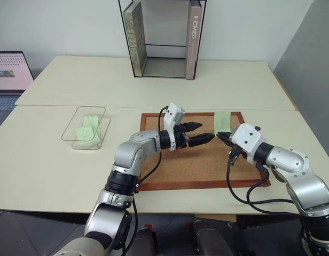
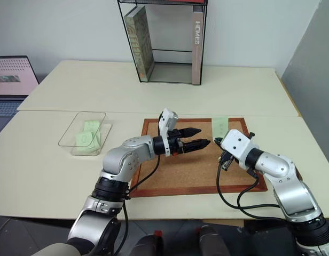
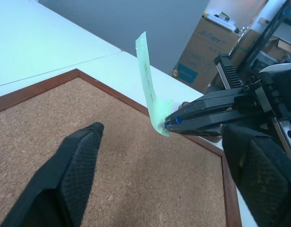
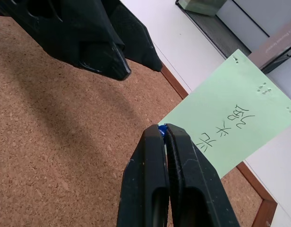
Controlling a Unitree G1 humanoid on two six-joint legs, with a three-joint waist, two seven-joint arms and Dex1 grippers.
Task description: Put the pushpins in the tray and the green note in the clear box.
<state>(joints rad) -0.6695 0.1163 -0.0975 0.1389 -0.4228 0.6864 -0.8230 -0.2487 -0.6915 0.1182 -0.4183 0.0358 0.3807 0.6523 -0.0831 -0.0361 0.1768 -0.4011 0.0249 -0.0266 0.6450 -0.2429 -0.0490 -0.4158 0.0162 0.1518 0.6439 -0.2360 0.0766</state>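
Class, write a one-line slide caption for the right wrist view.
Shut right pincer pinches a pale green paper note above the brown cork board.

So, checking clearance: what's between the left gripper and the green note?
Only bare cork board, as the left wrist view shows, between the left gripper and the green note.

This looks like an office or a lab workroom. Two pale, plain tables (image 1: 73,176) stand pushed together against a bare white wall (image 1: 63,26), their seam running behind the cork board (image 1: 202,165) that lies on the near table. On the far table behind the cork board stands a black wire-framed book stand (image 1: 164,37) with upright books (image 1: 194,37) at its sides. An open laptop (image 1: 9,74) sits well to the left of the cork board. The left wrist view shows stacked cardboard boxes (image 3: 207,47) and shelving (image 3: 273,33) on the floor beyond the board.
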